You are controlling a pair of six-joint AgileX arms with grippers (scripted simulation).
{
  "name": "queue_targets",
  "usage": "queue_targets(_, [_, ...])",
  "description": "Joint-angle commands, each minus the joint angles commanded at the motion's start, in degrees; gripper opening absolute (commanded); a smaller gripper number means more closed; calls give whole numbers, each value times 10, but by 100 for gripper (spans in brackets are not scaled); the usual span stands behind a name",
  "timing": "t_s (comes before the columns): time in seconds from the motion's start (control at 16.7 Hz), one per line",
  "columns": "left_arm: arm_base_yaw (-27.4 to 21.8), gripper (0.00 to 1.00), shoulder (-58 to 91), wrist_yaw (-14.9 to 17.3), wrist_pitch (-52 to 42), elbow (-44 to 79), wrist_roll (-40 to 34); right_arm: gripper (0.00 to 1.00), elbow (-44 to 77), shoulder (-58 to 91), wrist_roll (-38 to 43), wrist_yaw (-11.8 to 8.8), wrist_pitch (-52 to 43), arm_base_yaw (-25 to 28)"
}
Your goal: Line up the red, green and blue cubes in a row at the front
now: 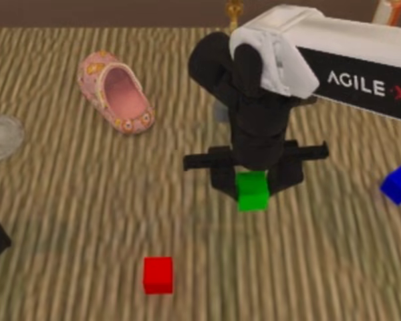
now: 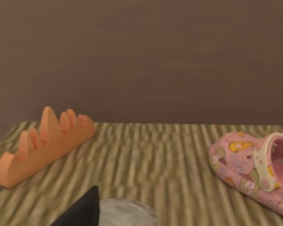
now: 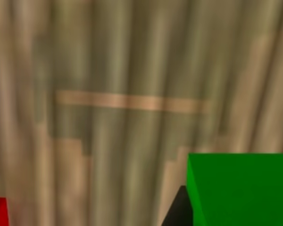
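Green cube (image 1: pixel 252 190) in right gripper (image 1: pixel 254 182) | arm lettering: AGILE·X

The table (image 1: pixel 67 200) is striped tan and olive, like woven straw. The green cube (image 1: pixel 252 190) is bright, plain green; the red cube (image 1: pixel 158 275), nearer the front edge than the green cube, is plain red; the blue cube (image 1: pixel 398 184), right of the green cube, is plain blue. The right arm (image 1: pixel 334 53) is white and black with white lettering. The slipper (image 1: pixel 117 93), left of the green cube, is pink with yellow-orange prints. The toothed block (image 2: pixel 42 143) is orange.
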Motion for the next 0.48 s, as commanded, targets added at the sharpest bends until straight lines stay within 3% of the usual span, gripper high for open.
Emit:
queue_targets(0.24, [0,100,0,0,0,0,0,0,-62,-51,139,0,13,100])
queue_targets(0.48, [0,100,0,0,0,0,0,0,-88,-77,182,2,22,139])
